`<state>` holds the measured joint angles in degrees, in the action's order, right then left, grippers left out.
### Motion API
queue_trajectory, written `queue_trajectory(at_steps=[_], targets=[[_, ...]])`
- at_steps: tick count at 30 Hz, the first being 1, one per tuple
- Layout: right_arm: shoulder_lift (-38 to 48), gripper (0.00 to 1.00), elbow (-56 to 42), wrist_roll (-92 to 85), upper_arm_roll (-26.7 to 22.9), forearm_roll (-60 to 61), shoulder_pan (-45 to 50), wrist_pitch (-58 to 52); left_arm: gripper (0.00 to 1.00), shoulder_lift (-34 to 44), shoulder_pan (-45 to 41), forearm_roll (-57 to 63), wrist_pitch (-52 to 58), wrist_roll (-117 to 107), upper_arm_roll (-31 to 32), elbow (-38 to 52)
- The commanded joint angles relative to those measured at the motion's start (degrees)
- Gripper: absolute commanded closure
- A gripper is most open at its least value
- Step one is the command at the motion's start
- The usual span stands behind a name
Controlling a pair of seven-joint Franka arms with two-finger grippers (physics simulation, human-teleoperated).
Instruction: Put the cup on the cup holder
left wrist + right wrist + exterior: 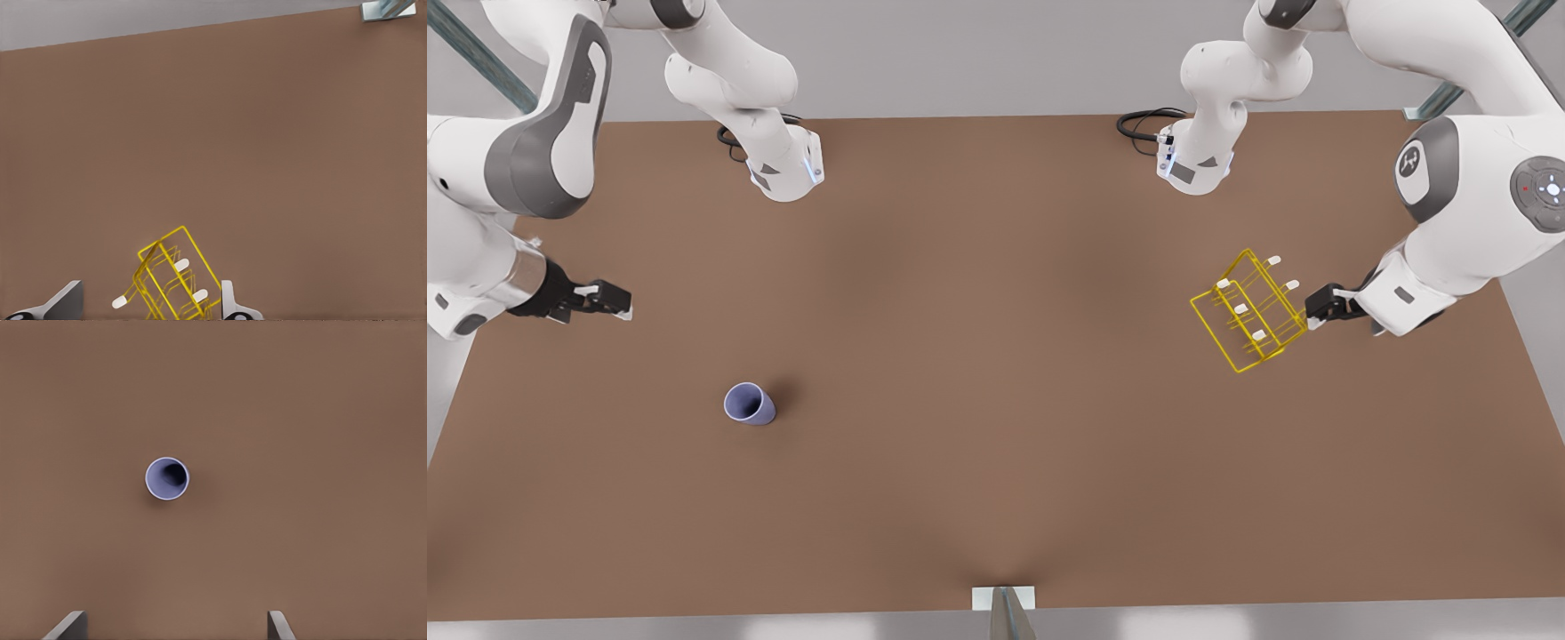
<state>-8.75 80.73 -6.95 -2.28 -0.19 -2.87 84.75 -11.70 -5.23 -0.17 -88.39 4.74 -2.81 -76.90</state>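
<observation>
Risk lies mostly with the cup (749,404): smooth, tapered and lavender-blue, it stands upright, well apart from the right gripper (615,300), whose fingers are spread wide, so an off-centre squeeze could tip it or let it slide. The left gripper (1319,307), fingers also apart, hangs just beside the cup holder (1249,310); a nudge could shift that light yellow wire frame with white-tipped pegs across the matte brown table (996,373).

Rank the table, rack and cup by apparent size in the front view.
1. Table, by far the largest.
2. Rack, several times the cup's size.
3. Cup, the smallest.
</observation>
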Motion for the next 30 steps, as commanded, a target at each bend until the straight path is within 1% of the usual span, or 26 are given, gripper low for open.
queue_trajectory(at_steps=[1,4,7,10,13,15,17,21,25,26,28,30], targets=[[-0.12,0.0,0.3,-2.63,-0.1,-0.25,-0.55,3.75,0.0,0.09,0.04,0.08,-0.29,1.77,0.0,0.0],[-1.18,0.0,0.3,-2.45,-0.01,-0.25,-0.11,4.71,0.0,-0.78,-0.13,1.58,-0.02,1.68,0.0,0.08],[-1.79,0.0,3.91,-2.36,-0.27,-1.39,-0.29,9.64,0.0,-2.1,-0.05,1.49,0.42,1.06,-0.35,0.17],[-4.69,0.0,5.58,-2.54,-0.1,-1.39,-0.03,12.8,0.0,-2.28,-0.05,1.49,1.29,1.06,-0.61,0.08],[-5.57,0.0,10.32,-2.45,-0.18,-1.39,1.2,17.2,0.0,-2.98,-0.05,1.49,1.21,1.15,-0.7,0.08],[-4.61,0.0,16.39,-2.45,-0.1,-1.31,2.35,23.35,0.0,-3.16,-0.05,1.49,1.29,1.06,-0.7,0.08],[-5.66,0.0,17.18,-2.45,-0.1,-1.39,4.37,26.51,0.0,-3.42,-0.05,1.49,1.21,1.06,-0.7,0.08],[-10.76,0.0,17.09,-2.45,-0.45,-1.48,5.42,32.49,0.0,-3.86,0.04,1.49,1.21,1.15,-0.7,0.08],[-13.31,0.0,17.09,-1.75,-0.54,-1.13,7.36,33.72,0.0,-3.86,0.04,1.49,1.29,1.15,-0.7,0.08],[-14.62,0.0,17.09,-1.75,-0.71,-0.34,9.2,35.57,0.0,-3.95,0.04,1.49,1.64,1.15,-0.7,0.08],[-15.85,0.0,16.83,1.67,-0.8,0.1,11.31,35.83,0.0,-4.21,-0.05,1.49,1.65,1.15,-0.7,0.08],[-18.49,0.0,16.65,3.79,-0.89,1.16,12.98,39.79,0.0,-4.21,0.04,1.49,1.65,1.15,-0.7,0.08]])
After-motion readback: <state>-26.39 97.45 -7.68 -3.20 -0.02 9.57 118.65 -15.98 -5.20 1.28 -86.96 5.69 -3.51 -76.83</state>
